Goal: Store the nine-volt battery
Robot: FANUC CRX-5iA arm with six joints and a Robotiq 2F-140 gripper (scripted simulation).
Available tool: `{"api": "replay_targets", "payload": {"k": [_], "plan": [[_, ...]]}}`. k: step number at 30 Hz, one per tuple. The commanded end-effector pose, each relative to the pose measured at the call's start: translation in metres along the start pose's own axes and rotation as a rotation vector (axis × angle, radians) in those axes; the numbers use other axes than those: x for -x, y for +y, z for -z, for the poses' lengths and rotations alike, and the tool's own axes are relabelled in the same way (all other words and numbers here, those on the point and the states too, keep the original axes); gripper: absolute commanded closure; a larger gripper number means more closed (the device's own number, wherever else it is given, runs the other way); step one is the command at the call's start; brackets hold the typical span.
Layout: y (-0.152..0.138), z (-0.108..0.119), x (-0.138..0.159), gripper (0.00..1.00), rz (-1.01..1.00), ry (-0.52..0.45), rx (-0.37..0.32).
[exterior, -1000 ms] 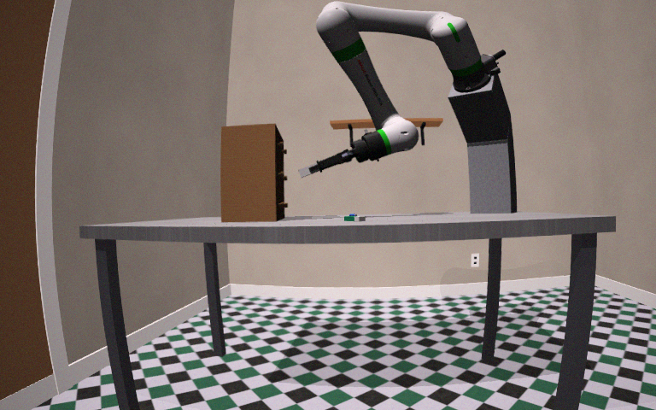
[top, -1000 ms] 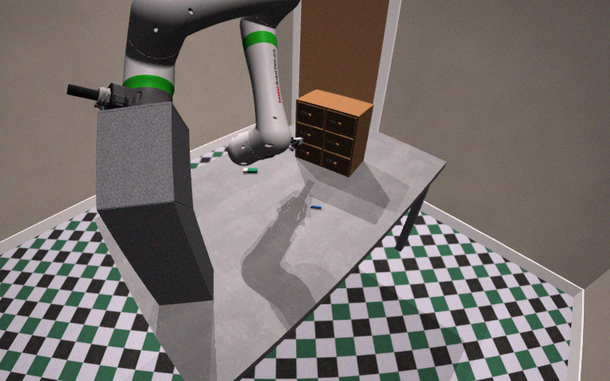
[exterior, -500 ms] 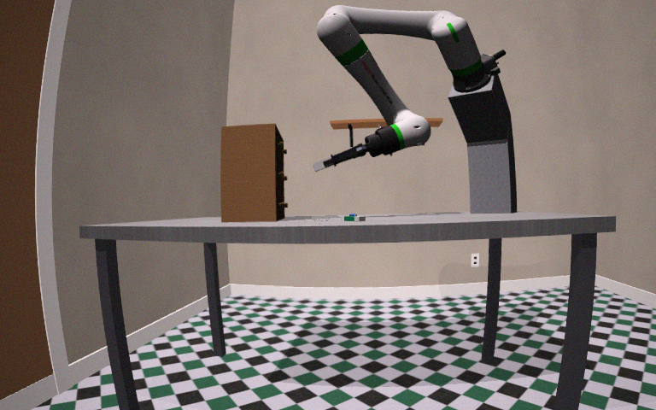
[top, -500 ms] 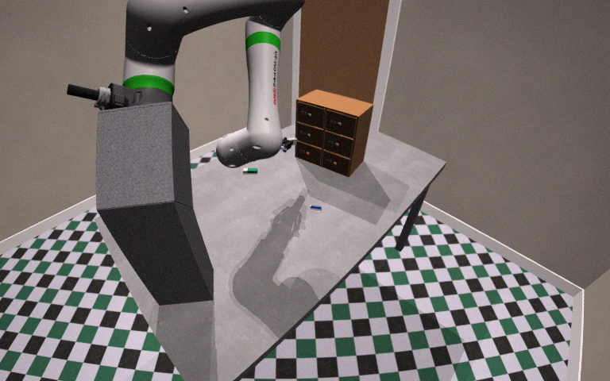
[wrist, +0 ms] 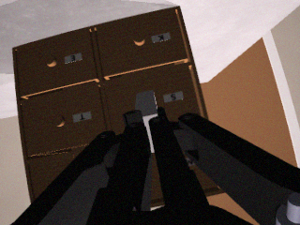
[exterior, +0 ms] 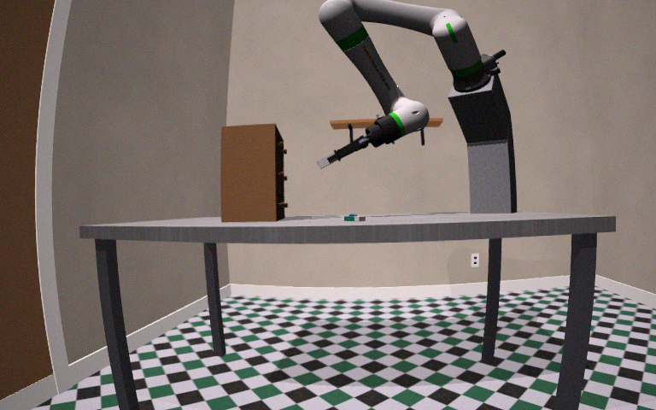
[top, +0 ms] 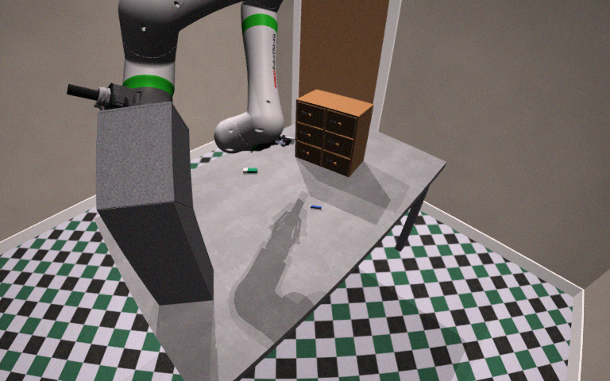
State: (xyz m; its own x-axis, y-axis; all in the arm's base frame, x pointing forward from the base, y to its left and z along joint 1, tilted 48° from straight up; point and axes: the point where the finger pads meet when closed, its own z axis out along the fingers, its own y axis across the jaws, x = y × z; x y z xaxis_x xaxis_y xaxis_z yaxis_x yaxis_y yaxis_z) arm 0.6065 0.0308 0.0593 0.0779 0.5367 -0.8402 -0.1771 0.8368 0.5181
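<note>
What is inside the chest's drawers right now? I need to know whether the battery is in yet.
Not visible: all six drawers of the chest sit pushed in, hiding their insides. Two small items lie on the table; the hand is shut, empty.

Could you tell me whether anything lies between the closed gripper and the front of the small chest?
Nothing does: in the exterior view the gripper hangs in air apart from the chest.

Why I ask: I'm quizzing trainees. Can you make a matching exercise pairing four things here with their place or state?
Things:
1 brown wooden chest
2 green-and-white rectangular block
3 small blue cylinder
4 black end effector

Place or state:
A shut, in mid-air
B beside the arm's shadow
C upright, drawers in
D on the table, apart from the shadow

Pairs: 1-C, 2-D, 3-B, 4-A
</note>
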Motion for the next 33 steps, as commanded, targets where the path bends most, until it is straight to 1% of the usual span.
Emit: {"api": "replay_targets", "payload": {"k": [1,2,4,8,17,19,20,25,33], "plan": [[-0.001,0.015,0.005,1.00,-0.003,0.149,0.004],[-0.001,0.015,0.005,1.00,-0.003,0.149,0.004],[0.001,0.023,0.008,1.00,-0.008,0.236,0.009],[0.001,0.047,0.013,1.00,-0.005,0.434,0.007],[-0.001,0.094,0.028,1.00,0.016,0.647,-0.006],[-0.001,0.094,0.028,1.00,0.016,0.647,-0.006],[-0.001,0.098,0.029,1.00,0.018,0.706,-0.007],[-0.004,0.115,0.036,1.00,0.029,0.802,-0.018],[-0.007,0.119,0.038,1.00,0.025,0.977,-0.012]]}}
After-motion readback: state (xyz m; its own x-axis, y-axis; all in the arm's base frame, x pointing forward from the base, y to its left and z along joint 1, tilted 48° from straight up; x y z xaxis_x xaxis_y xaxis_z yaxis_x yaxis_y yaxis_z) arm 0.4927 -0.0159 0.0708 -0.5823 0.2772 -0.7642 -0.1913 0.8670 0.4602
